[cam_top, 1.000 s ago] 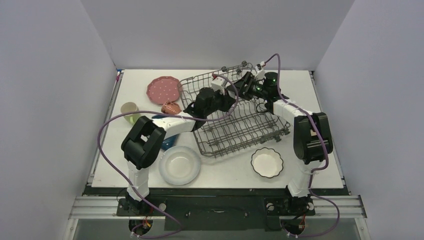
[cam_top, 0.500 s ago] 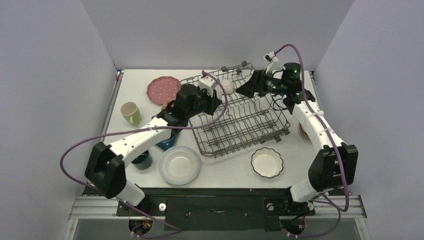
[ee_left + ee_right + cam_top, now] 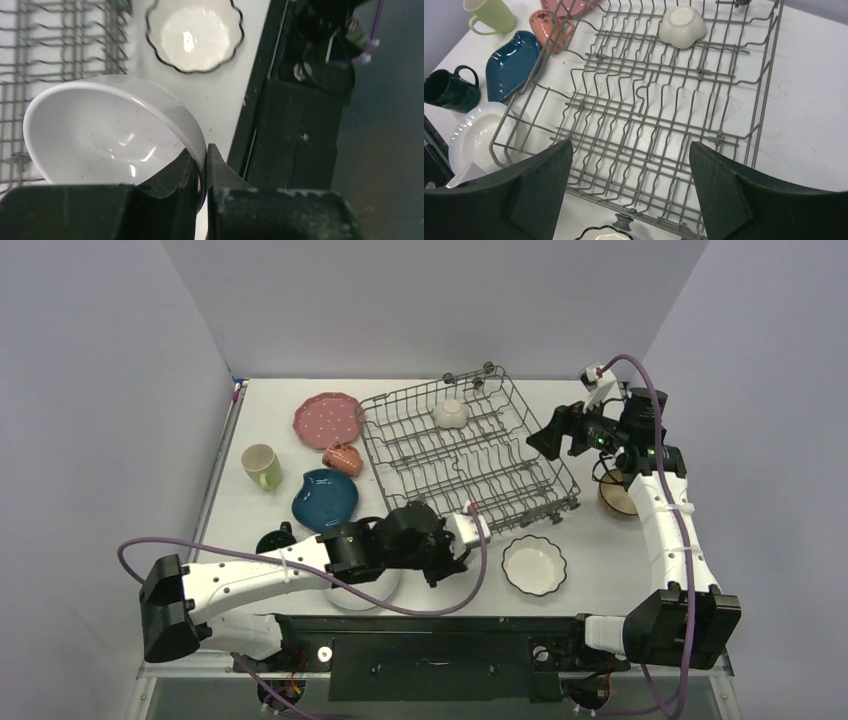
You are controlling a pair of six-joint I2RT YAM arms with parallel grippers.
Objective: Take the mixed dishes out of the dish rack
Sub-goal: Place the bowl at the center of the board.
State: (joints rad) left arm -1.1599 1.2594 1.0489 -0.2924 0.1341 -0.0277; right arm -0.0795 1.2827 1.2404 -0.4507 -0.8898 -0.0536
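We find open bench [image 3: 600, 560] right of the dark grey wire dish rack [image 3: 470, 460], bar a brown bowl [image 3: 615, 498]; pink dotted plate [image 3: 327, 419] and dark blue leaf-shaped dish [image 3: 325, 498] crowd its left.

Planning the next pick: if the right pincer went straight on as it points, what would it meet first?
Probably bare wires of the dish rack, short of the small white bowl.

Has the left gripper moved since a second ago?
Yes. The left gripper has come from over the rack's far half to just in front of its near edge.
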